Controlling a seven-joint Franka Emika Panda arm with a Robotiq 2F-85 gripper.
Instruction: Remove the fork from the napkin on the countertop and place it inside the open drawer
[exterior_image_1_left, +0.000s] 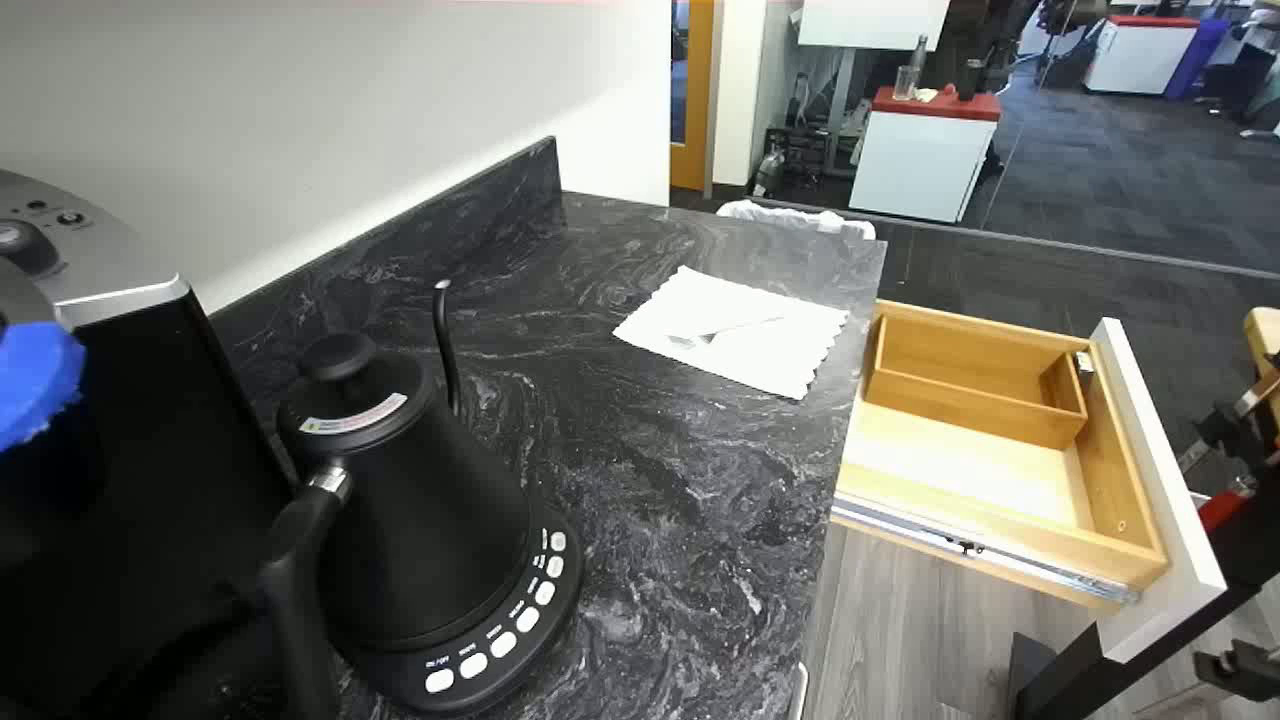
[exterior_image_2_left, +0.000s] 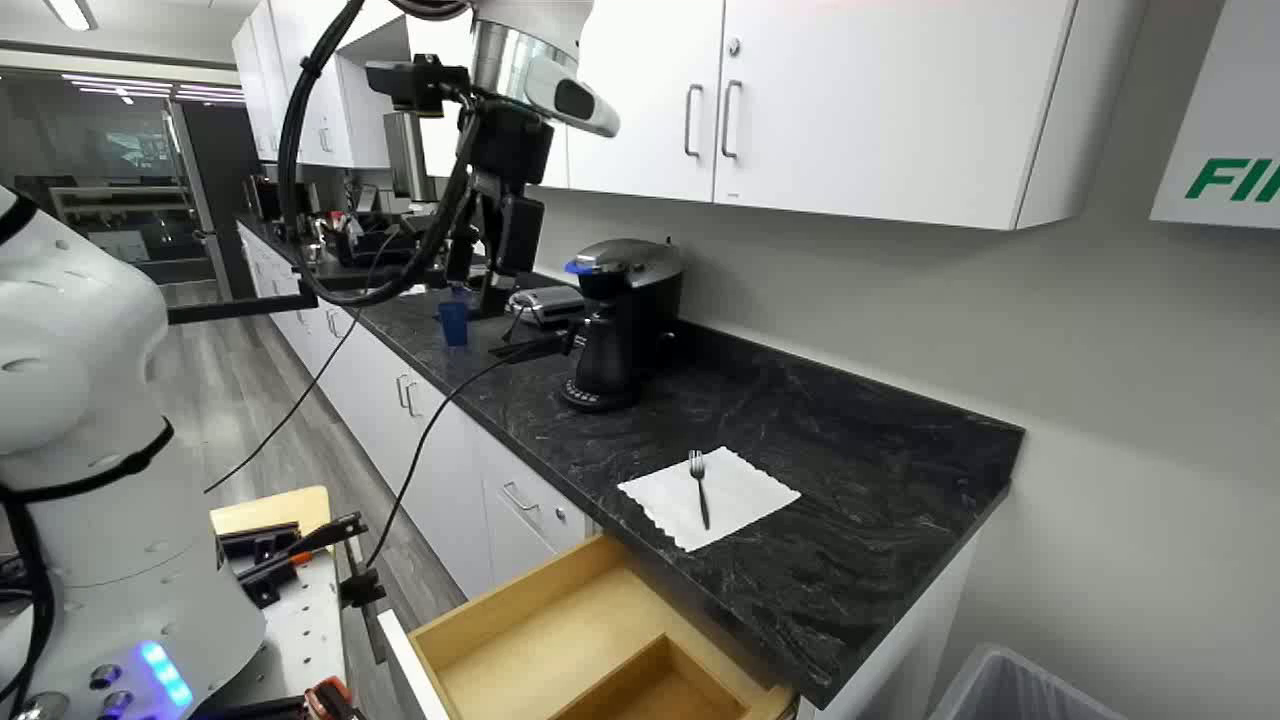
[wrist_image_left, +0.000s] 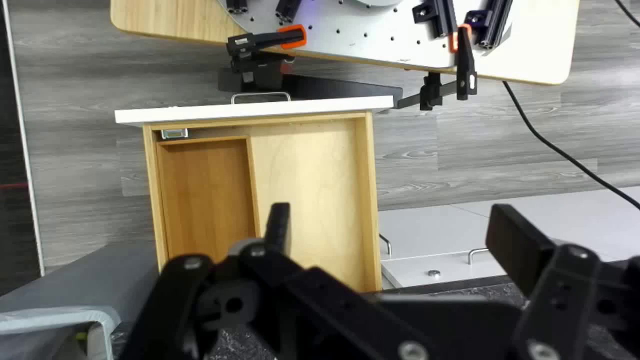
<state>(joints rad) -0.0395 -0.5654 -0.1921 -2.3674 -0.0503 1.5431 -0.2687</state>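
The fork lies on the white napkin, which is flat on the dark veined countertop. The fork and napkin also show in an exterior view. The drawer is pulled open beside the countertop edge, with a divided wooden compartment inside; it also shows in an exterior view and in the wrist view. My gripper hangs high above the counter, apart from fork and napkin. In the wrist view the gripper is open and empty. The fork is out of sight there.
A black kettle and a coffee machine stand on the counter along the wall. A blue cup stands farther back. Wall cabinets hang above. A bin stands at the counter's end. A cable hangs alongside.
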